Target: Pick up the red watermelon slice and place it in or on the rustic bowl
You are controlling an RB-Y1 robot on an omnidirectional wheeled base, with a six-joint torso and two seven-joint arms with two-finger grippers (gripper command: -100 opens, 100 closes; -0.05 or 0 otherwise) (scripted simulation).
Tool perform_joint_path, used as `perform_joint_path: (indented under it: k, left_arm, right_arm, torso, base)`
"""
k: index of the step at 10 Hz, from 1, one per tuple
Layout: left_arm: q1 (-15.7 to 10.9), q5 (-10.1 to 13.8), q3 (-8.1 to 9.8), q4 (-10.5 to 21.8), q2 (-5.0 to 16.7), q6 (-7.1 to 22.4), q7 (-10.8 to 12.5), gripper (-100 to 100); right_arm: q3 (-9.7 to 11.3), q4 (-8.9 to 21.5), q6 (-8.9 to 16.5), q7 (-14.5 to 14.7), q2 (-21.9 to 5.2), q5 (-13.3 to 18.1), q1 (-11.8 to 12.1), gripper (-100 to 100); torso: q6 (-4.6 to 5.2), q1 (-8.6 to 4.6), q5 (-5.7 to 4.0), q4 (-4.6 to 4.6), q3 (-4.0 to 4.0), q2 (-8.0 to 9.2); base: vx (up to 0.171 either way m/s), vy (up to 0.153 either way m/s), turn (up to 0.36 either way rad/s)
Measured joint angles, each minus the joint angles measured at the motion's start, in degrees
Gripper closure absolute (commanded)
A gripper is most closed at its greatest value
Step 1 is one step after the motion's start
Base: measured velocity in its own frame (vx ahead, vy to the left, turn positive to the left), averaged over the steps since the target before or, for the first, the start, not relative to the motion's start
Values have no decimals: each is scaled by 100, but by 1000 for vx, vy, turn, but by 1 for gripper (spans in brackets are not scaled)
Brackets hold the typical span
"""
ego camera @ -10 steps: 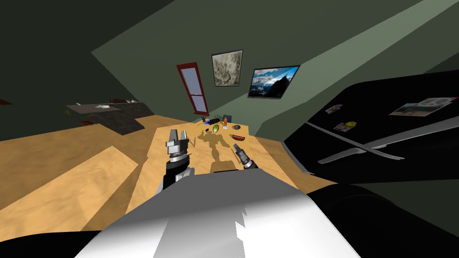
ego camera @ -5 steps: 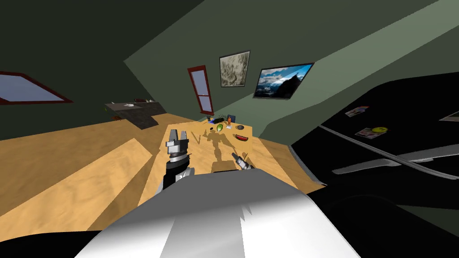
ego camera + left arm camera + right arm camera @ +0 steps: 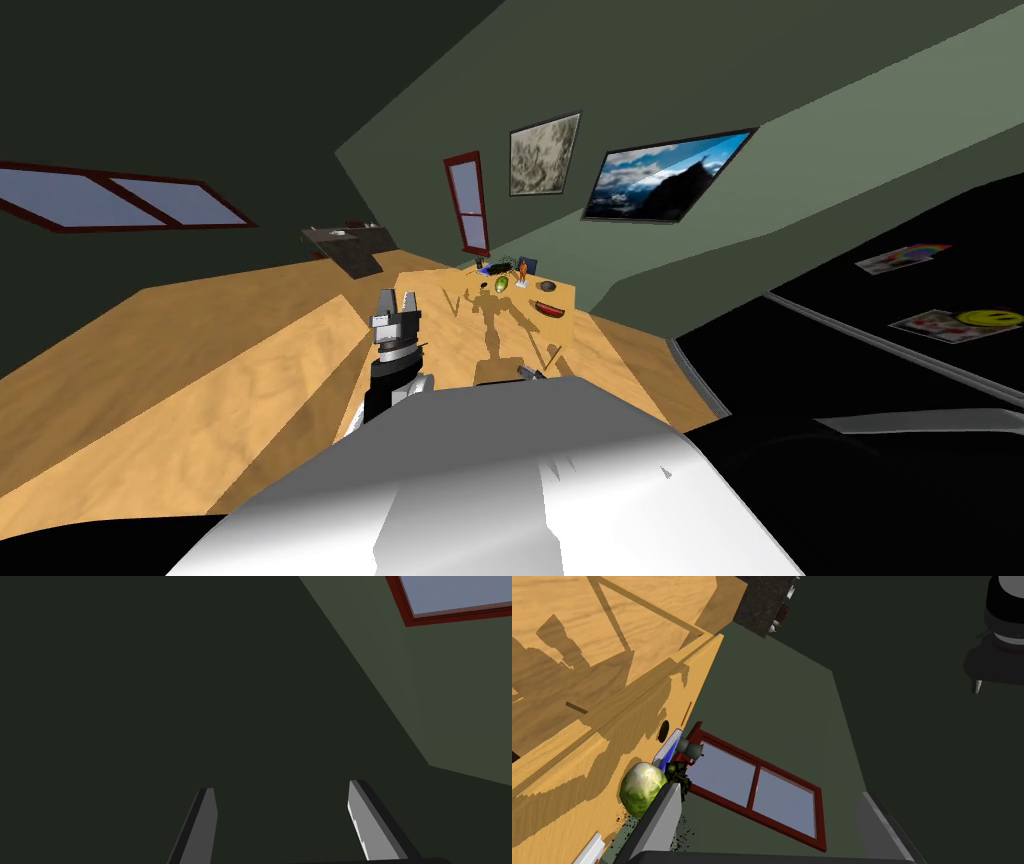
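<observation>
Your right end effector sits drawn back since earlier, fingers apart; watermelon slice lies well ahead, long axis crosswise, nearer this arm.

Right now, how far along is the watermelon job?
Done: nothing yet. The slice lies on the table at its far end, beside the bowl, not in it. In hand: nothing. The left gripper and the right gripper are both short of the slice, fingers open and empty. Left: reach the slice, grasp it, lift it, set it in the bowl.
</observation>
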Motion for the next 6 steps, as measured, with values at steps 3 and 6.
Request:
perform_joint_path:
  k: [3,6]
  left_arm:
    - [0,0,0,0,0,0,0,0]
    - [0,0,0,0,0,0,0,0]
  right_arm:
    - [170,446,-13,14,-312,123,-41,-100]
    - [279,767,-42,6,-711,212,-24,-100]
  torso:
    - [0,-2,-1,-1,-2,-4]
    - [-1,-4,-1,-2,-5,-10]
  base:
    - [-4,25,135]
    - [8,24,148]
